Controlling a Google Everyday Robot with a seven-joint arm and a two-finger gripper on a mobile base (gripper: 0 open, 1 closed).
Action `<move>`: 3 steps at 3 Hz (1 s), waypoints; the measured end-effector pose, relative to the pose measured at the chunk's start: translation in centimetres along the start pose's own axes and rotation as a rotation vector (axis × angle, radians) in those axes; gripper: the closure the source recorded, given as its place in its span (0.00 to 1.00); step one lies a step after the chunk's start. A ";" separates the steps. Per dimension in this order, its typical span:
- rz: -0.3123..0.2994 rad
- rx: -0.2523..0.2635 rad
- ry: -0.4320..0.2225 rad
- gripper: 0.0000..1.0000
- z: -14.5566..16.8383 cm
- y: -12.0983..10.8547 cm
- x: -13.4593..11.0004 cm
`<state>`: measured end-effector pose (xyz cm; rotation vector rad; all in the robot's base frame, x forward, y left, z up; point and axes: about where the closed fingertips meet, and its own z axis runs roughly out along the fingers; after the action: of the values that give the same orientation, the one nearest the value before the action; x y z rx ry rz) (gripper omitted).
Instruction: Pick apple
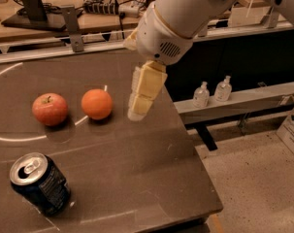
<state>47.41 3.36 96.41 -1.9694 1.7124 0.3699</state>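
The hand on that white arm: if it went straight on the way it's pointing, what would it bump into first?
Probably the tabletop, just beside the orange. The hand points down, not at the apple farther along; depth is hard to judge.

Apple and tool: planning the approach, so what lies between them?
In the camera view the orange lies between them on the table: apple at left, tool hanging just right of the orange.

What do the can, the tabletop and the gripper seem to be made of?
Can: likely aluminium, glossy dark print, bare silver lid with pull tab. Tabletop: dark, faintly mottled, slight sheen, perhaps laminate or stone. Gripper, hanging beside the orange: cream matte blocks, probably plastic or rubber.
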 end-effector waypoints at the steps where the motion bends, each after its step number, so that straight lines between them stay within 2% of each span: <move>1: -0.049 -0.033 -0.069 0.00 2.7 -0.9 -3.9; 2: -0.102 -0.055 -0.100 0.00 7.3 -1.8 -8.0; 3: -0.087 -0.071 -0.075 0.00 10.4 -2.0 -9.9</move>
<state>48.86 17.36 93.17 -2.0464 1.5811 0.4729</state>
